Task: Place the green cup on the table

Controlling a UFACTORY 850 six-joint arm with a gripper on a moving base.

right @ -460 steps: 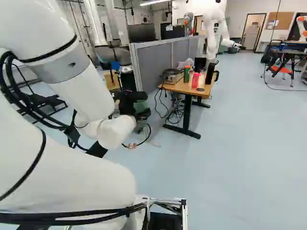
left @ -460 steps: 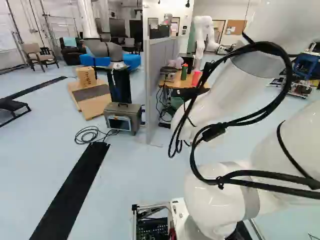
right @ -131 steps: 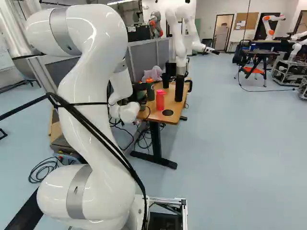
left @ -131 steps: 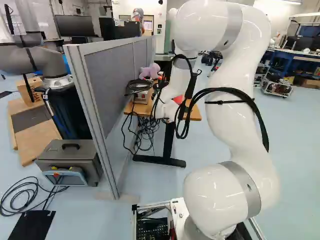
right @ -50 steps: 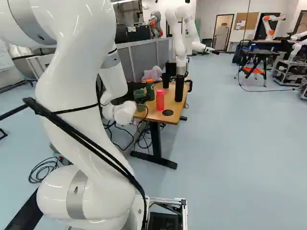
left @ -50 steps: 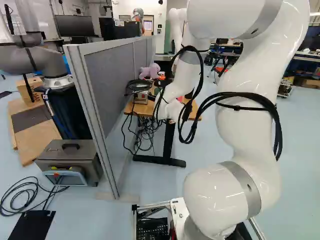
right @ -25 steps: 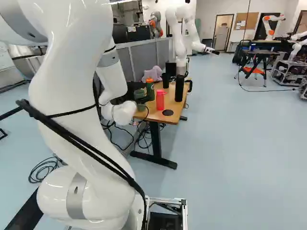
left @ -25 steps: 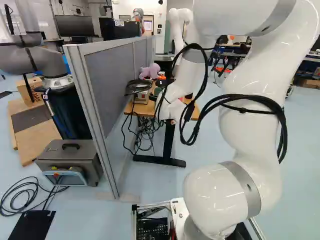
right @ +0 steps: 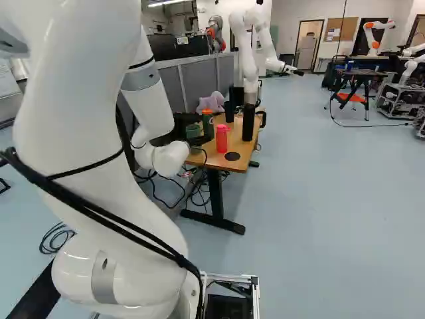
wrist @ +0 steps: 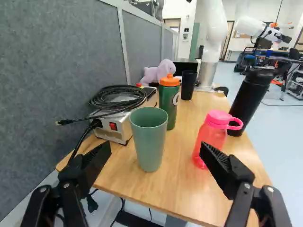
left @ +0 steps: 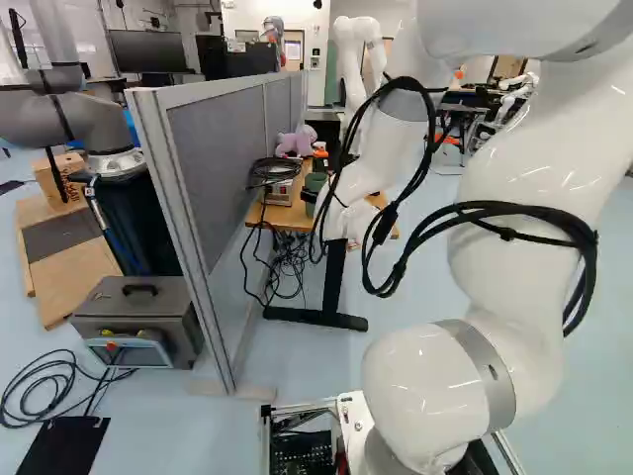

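Our gripper (right: 192,130) is spread wide at the near end of the table (wrist: 189,189), its two fingers well apart, with nothing held. The green cup (wrist: 149,142) stands upright on the wood, between and ahead of them, apart from both as far as we can judge. We see the pink bottle (wrist: 210,137) to its right, the grey box (wrist: 124,127) to its left and the orange-capped green bottle (wrist: 169,104) just on its far side.

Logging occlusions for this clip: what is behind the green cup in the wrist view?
Behind the green cup, partly covered by it, stand an orange-lidded green bottle and a gray box. The tabletop directly behind it is hidden.
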